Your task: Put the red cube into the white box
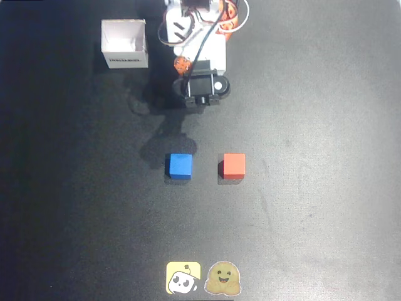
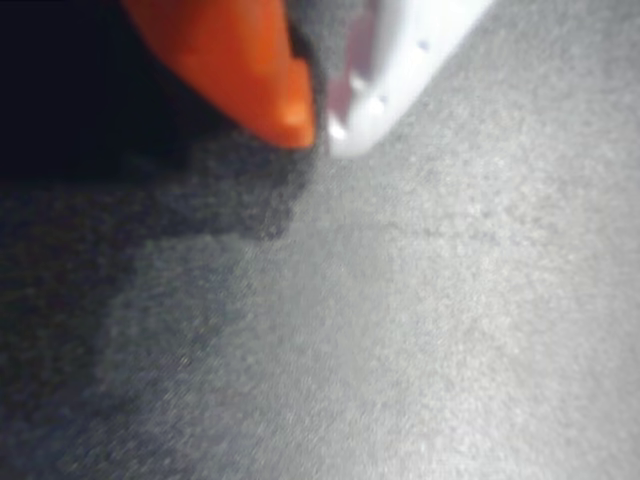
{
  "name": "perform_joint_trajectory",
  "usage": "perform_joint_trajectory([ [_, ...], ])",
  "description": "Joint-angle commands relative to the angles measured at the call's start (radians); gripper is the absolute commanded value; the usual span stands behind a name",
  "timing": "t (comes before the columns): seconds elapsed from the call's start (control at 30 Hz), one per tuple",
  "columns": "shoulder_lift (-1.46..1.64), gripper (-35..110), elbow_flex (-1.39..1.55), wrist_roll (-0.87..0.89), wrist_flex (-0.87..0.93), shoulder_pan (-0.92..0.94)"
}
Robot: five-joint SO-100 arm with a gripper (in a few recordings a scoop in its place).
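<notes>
Surface: dark matte desk (image 1: 326, 125), unevenly lit, with two cartoon stickers (image 1: 203, 278) at the near edge of the overhead view.
Arm: white-and-orange arm (image 1: 199, 37) folded at the far edge, a black wrist camera block (image 1: 203, 88) at its tip.
Claw: in the wrist view the claw (image 2: 318, 128) has its orange finger and white finger tips together – nothing between them, bare desk below.
Red cube: small red-orange matte cube (image 1: 233, 166) sits near the middle of the desk, right of the small blue cube (image 1: 179, 166) of the same size, the two apart.
White box: small square white cardboard box (image 1: 124, 44), open at the top with dark print on its near wall, stands far left, well apart from both cubes.
Step in hand: the reach – judged best done by parting the fingers first, coming down over the red cube square to its faces, keeping clear of the blue one.
Hard to make out: wrist picture is blurred; the box's print is unreadable; in the overhead view the fingers hide under the arm.
</notes>
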Motion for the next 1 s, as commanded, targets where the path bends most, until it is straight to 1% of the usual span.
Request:
perform_joint_trajectory([
  [0.0, -0.091, 0, -0.098, -0.011, -0.017, -0.014],
  [0.2, -0.499, 0, -0.374, -0.009, -0.054, -0.038],
  [0.43, -0.881, 0, -0.621, -0.003, -0.110, -0.075],
  [0.6, -1.149, 0, -0.824, 0.038, -0.123, -0.117],
  [0.83, -1.355, 0, -0.942, 0.110, -0.210, -0.173],
  [0.97, -1.431, 0, -0.999, 0.127, -0.216, -0.187],
])
